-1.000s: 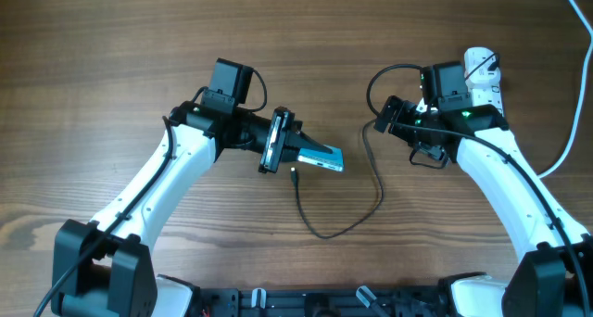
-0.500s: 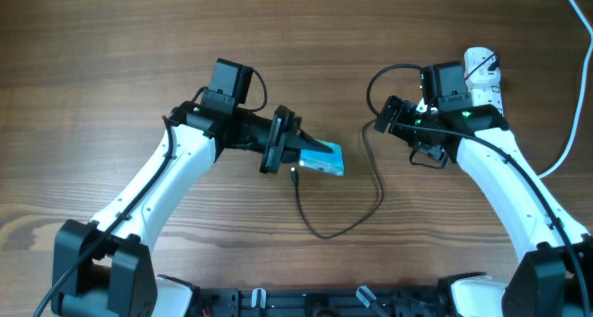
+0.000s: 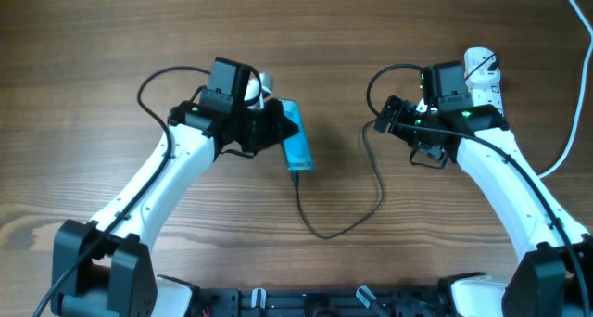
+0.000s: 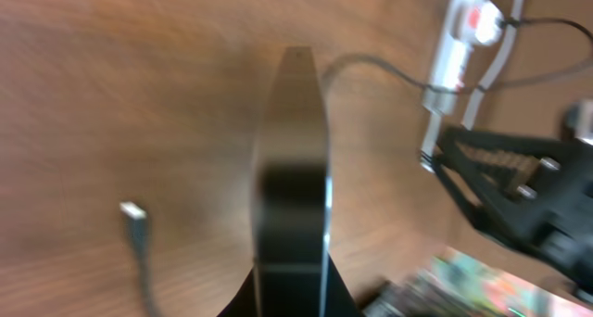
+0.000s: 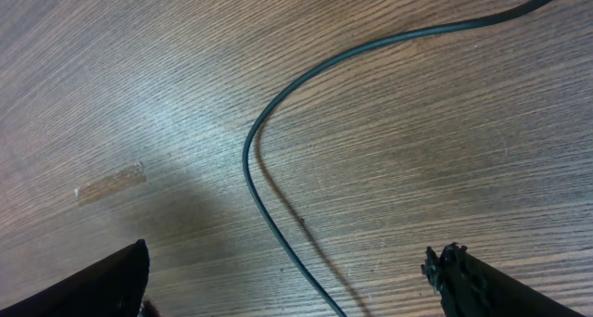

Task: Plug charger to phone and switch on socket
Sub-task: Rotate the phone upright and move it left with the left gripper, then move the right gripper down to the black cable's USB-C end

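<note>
My left gripper (image 3: 274, 130) is shut on the phone (image 3: 296, 143), which has a turquoise screen and hangs above the table with its lower end toward the charger's small plug tip (image 3: 295, 176). In the left wrist view the phone (image 4: 292, 159) shows edge-on between my jaws (image 4: 292, 303), and the tip (image 4: 134, 210) lies on the wood to its left. The thin black charger cable (image 3: 375, 183) loops across to my right gripper (image 3: 394, 132), which is open over the cable (image 5: 269, 196) with nothing held (image 5: 287, 261). The white socket (image 3: 484, 71) with its red switch (image 4: 474, 19) lies behind the right arm, partly hidden.
A thick white cable (image 3: 576, 113) runs down the table's right edge. The right arm (image 4: 519, 178) shows blurred in the left wrist view. Bare wooden table (image 3: 111, 39) lies to the left and behind.
My left gripper has swung the phone from pointing right to pointing down toward the cable tip, and moved back a little. The right arm and cable have not moved.
</note>
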Motion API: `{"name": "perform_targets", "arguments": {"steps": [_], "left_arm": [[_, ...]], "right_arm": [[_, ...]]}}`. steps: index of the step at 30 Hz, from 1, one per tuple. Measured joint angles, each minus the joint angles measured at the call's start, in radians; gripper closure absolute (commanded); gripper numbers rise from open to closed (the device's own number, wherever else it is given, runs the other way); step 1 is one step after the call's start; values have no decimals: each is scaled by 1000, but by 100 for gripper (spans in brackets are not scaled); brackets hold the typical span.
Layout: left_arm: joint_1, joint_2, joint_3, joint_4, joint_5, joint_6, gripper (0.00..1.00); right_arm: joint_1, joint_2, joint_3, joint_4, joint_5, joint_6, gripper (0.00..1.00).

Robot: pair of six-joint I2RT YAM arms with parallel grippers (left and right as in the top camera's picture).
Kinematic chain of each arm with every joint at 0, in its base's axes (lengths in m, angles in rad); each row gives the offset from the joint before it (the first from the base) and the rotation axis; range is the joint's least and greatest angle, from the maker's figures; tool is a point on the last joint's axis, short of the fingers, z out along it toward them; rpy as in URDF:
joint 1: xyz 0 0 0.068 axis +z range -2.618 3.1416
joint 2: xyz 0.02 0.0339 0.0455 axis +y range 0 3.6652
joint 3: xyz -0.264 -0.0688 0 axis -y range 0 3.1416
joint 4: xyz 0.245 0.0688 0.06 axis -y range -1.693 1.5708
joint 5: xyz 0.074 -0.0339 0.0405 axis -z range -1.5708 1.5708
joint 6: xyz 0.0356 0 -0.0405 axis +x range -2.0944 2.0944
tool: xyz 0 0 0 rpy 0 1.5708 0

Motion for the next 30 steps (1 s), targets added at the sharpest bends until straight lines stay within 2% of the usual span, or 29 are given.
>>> {"name": "perform_targets", "arguments": {"steps": [6, 13, 14, 15, 16, 17, 21, 25, 27, 29, 30], "left_arm": [[148, 0, 0, 59, -116, 172, 96], [304, 15, 0, 15, -157, 241, 96], [313, 27, 0, 14, -158, 248, 96], [318, 36, 0, 14, -158, 251, 96], [322, 46, 0, 14, -158, 252, 96], [323, 52, 0, 14, -158, 253, 96], [324, 58, 0, 15, -158, 256, 96], [324, 58, 0, 15, -158, 254, 96], [324, 58, 0, 14, -158, 254, 96], [324, 58, 0, 15, -159, 254, 96], [324, 59, 0, 14, -162, 254, 96]], "right_arm": [[0, 0, 0, 0, 0, 0, 0], [0, 0, 0, 8, 0, 0, 0], [0, 0, -2, 56, 0, 0, 7], [0, 0, -2, 90, -1, 0, 26], [0, 0, -2, 107, -11, 0, 53], [0, 0, -2, 119, -36, -5, 96], [35, 4, -2, 122, -107, -11, 96], [184, 50, -2, 119, -134, -45, 96], [266, 84, -2, 126, -141, -45, 88], [346, 132, -2, 147, -147, -41, 71], [387, 161, -2, 160, -148, -40, 67]]}}
